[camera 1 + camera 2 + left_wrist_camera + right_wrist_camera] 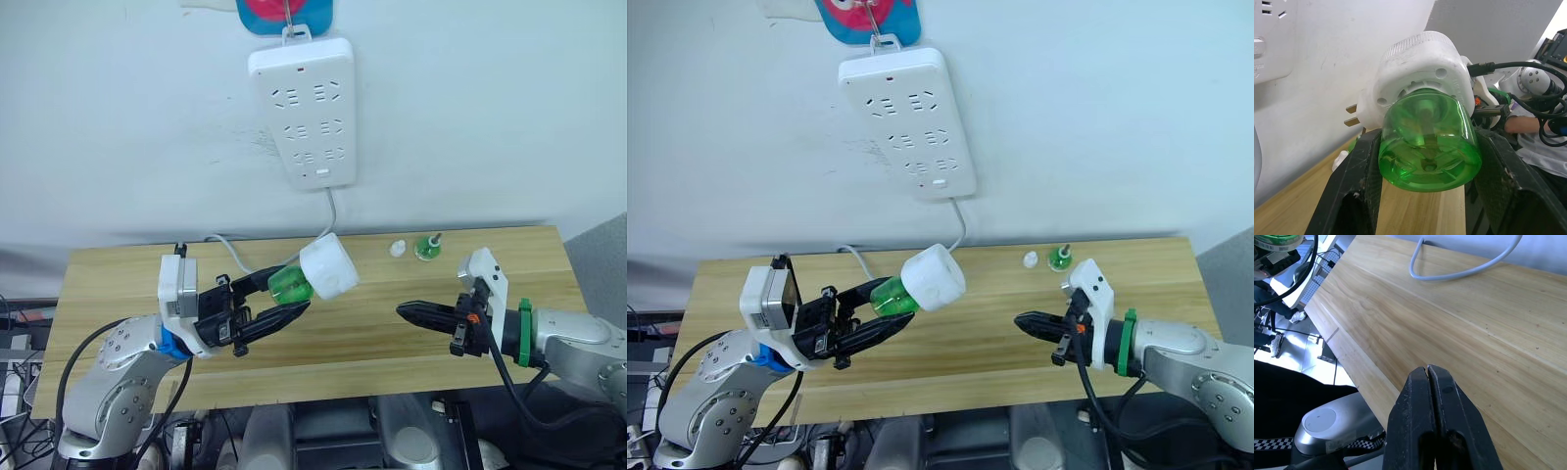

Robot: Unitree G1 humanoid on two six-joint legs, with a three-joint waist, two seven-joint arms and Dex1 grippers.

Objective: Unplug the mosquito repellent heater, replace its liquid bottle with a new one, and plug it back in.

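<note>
My left gripper (294, 292) is shut on a translucent green bottle (289, 284) that sits in the base of the white mosquito repellent heater (329, 265), held tilted above the table's middle. In the left wrist view the bottle (1427, 147) is squeezed between both fingers (1356, 191), and the heater's two prongs (1352, 115) stick out free. The liquid bottle with a bare dark wick (427, 247) stands at the table's far right, a small white cap (397, 249) beside it. My right gripper (404, 311) is shut and empty, well above the table's right half.
A white power strip (306, 108) hangs on the wall above the table, all its sockets unoccupied. Its grey cable (227, 249) drops and loops onto the wooden table (118, 284). The table's front edge (1337, 333) runs close below the right gripper.
</note>
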